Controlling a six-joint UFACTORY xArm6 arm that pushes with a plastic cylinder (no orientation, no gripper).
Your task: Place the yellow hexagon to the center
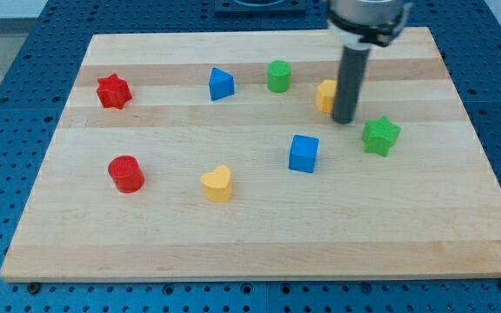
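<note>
The yellow hexagon (pixel 325 95) sits on the wooden board (pixel 259 235), right of the middle and toward the view's top. The dark rod partly hides its right side. My tip (pixel 344 119) rests on the board just to the right of and slightly below the yellow hexagon, touching or nearly touching it. The green star (pixel 380 135) lies just to the right of the tip.
A green cylinder (pixel 277 76) and a blue triangle (pixel 221 84) lie left of the hexagon. A red star (pixel 112 91) is at the far left. A blue cube (pixel 303 153), a yellow heart (pixel 217 183) and a red cylinder (pixel 126 173) lie lower down.
</note>
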